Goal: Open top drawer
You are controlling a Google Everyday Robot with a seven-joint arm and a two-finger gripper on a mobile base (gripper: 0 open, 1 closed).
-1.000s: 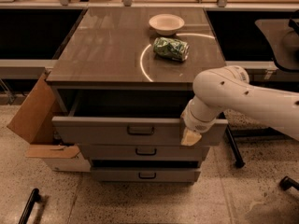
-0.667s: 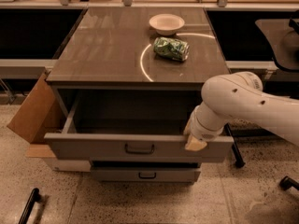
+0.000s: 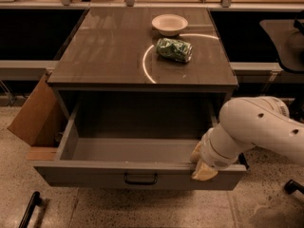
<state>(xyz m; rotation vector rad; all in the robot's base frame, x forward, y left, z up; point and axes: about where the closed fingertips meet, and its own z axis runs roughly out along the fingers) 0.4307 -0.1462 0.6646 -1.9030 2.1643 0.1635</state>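
Top drawer [image 3: 85,175] open, one; gripper [image 3: 203,167] at front-right rim.

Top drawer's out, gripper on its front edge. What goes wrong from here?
1. The top drawer is already pulled far out. More pull may slam it against its stop or drag it off its runners.
2. The gripper sits at the right end of the front, well away from the handle, so an off-centre pull could skew and jam the drawer.
3. A cardboard box stands close by the drawer's left side. A skewed drawer could scrape it.
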